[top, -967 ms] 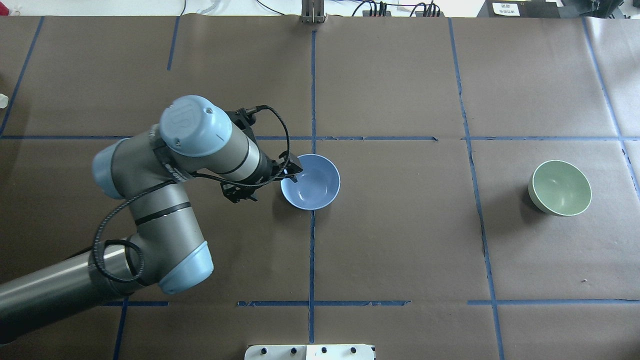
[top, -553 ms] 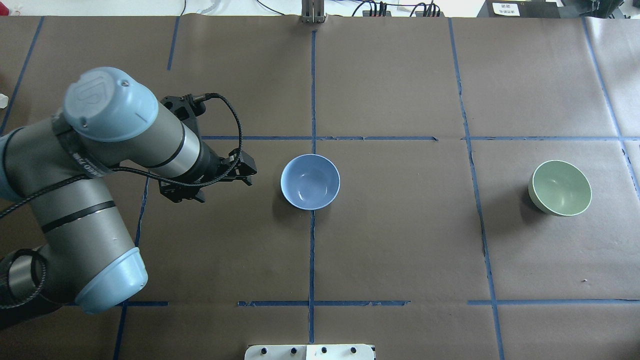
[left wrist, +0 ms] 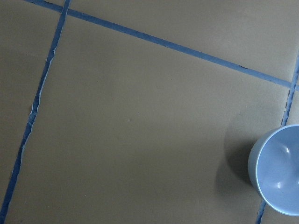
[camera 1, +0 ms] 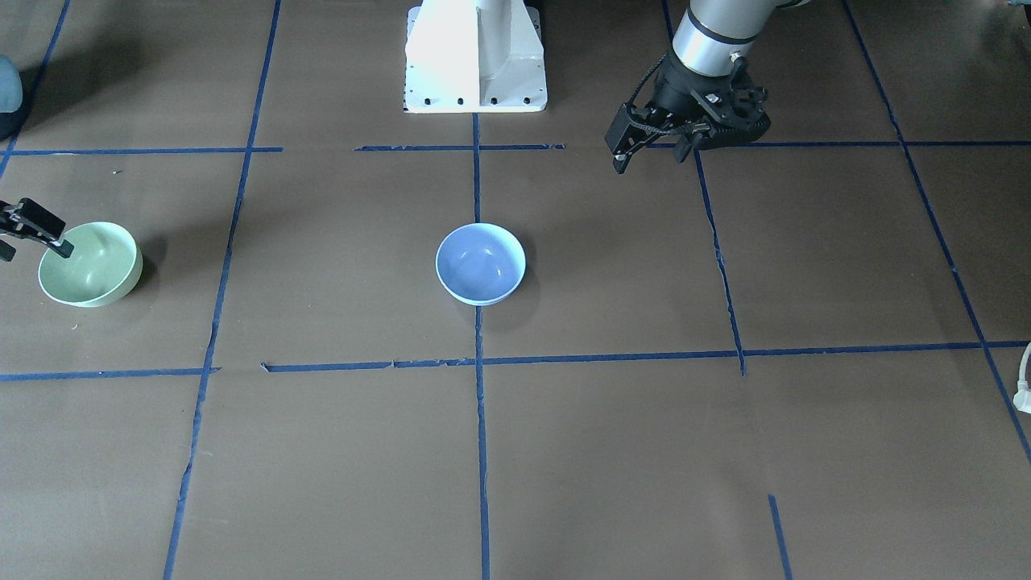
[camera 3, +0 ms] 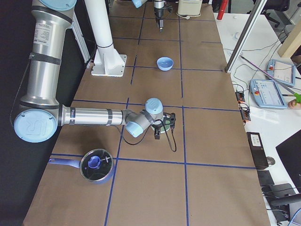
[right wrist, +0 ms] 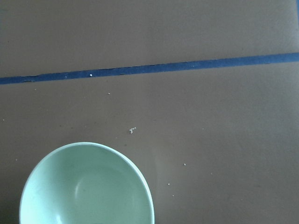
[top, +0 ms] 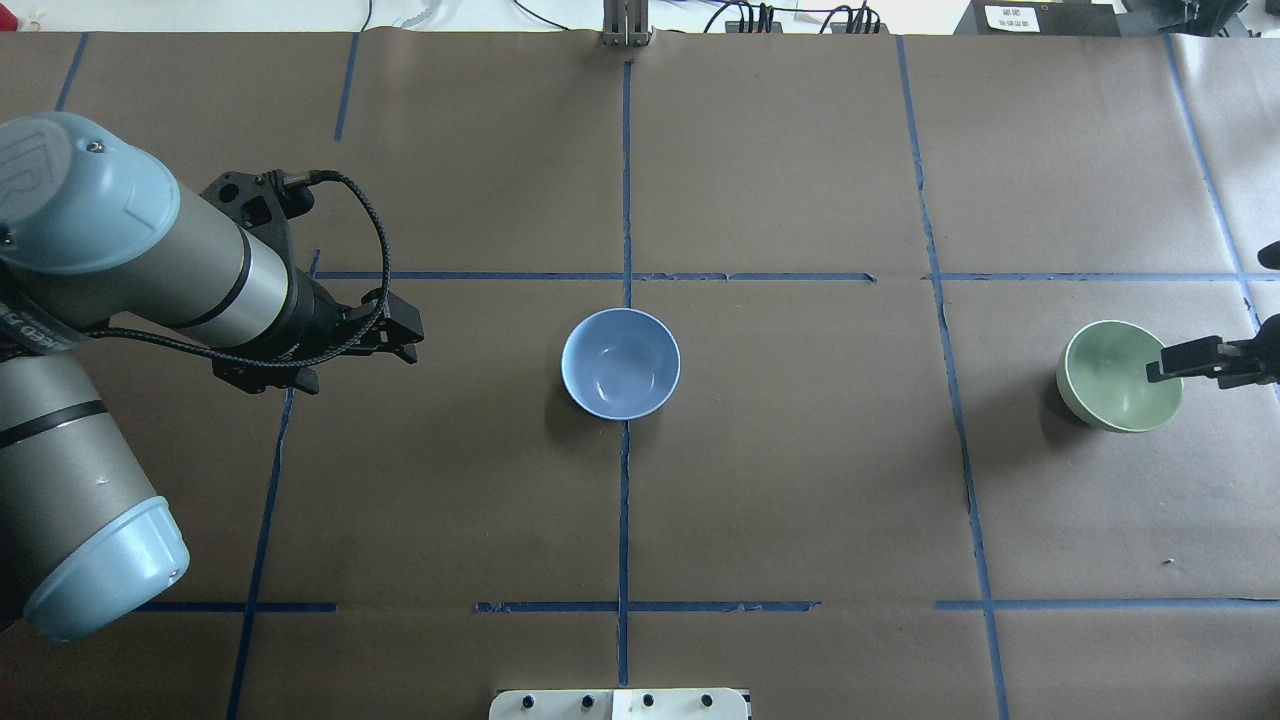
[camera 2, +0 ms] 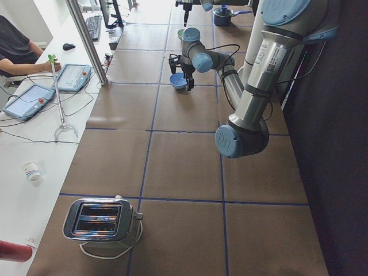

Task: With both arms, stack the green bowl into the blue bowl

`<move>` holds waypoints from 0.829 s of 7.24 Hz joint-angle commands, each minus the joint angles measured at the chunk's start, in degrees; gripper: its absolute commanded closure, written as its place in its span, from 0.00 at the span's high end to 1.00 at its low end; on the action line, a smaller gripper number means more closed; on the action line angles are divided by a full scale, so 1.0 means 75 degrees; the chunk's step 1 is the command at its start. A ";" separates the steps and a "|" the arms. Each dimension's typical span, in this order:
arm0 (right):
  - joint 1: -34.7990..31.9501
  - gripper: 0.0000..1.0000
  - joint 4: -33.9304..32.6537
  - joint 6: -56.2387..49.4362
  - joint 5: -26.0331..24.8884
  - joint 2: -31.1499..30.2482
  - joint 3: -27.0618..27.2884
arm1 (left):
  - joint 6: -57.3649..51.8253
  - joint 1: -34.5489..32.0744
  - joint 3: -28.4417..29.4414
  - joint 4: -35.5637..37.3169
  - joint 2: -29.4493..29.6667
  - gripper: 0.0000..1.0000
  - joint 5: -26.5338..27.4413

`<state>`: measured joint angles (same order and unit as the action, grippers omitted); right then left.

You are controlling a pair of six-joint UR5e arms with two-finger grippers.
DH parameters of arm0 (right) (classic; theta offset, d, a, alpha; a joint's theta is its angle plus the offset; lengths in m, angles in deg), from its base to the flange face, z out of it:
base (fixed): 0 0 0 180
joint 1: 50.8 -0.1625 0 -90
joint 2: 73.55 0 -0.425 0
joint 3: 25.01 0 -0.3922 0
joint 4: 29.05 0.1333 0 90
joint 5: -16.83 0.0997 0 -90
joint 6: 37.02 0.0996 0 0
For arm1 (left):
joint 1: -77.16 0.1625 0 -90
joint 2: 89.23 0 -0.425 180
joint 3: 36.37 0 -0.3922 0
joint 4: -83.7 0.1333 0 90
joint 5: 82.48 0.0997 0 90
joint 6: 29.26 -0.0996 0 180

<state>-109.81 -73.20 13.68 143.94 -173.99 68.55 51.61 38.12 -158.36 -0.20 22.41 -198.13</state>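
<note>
Bowl [top: 620,363] at table [top: 800,500] centre; second bowl [top: 1115,378] well apart toward robot's right.

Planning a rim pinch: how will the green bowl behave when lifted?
The green bowl looks glossy, so a pinch may slip. Its rim looks thin, so it's probably light yet stiff. Its side curves inward below, so a sideways nudge could rock it.

Right gripper [top: 1205,362] mostly beyond the overhead view's edge, jaw spread unclear
</note>
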 commanded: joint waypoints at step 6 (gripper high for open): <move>0.0357 0.00 0.0262 0.0341 -0.0167 0.0045 -0.0100 | -0.0002 -0.0021 0.0000 -0.0029 -0.0096 1.00 -0.0048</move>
<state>-107.14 -71.24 16.11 142.63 -173.79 67.44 51.59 37.89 -158.43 -0.36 21.69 -198.52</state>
